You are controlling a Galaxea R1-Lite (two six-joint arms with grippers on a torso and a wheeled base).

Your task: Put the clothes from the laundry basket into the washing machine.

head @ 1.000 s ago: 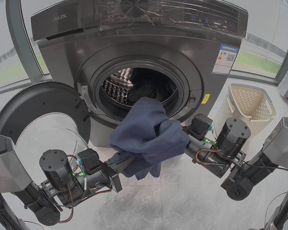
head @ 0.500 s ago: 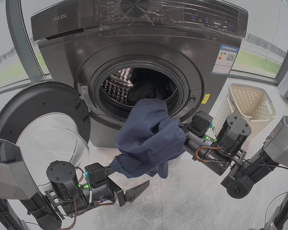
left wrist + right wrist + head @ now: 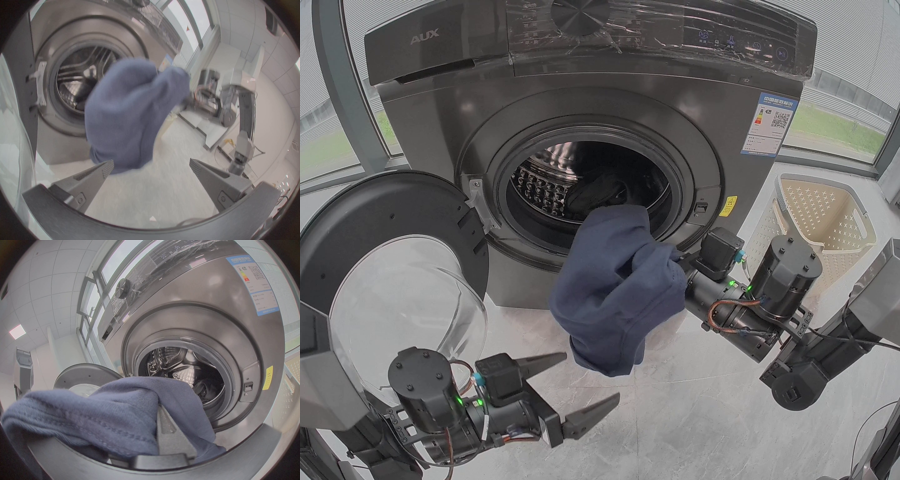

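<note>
A navy blue garment (image 3: 615, 281) hangs in front of the washing machine's round opening (image 3: 512, 156), below its rim. My right gripper (image 3: 677, 261) is shut on the garment's right side, and the cloth covers most of its fingers. In the right wrist view the garment (image 3: 109, 418) drapes over my right gripper (image 3: 125, 430), with one finger (image 3: 170, 430) showing. My left gripper (image 3: 592, 377) stands open low over the floor, apart from the cloth. Nothing is between its fingers in the left wrist view, where my left gripper (image 3: 150, 162) sits below the garment (image 3: 131, 109). A dark item (image 3: 597, 190) lies inside the drum.
The machine's door (image 3: 394, 250) stands swung open at the left, close to my left arm. A cream laundry basket (image 3: 825, 219) stands on the floor to the right of the machine, behind my right arm. Grey floor tiles (image 3: 687, 412) lie free in front.
My left gripper let go of the garment, opened and drew back. The garment now hangs from the right gripper alone, slightly nearer the machine's opening.
</note>
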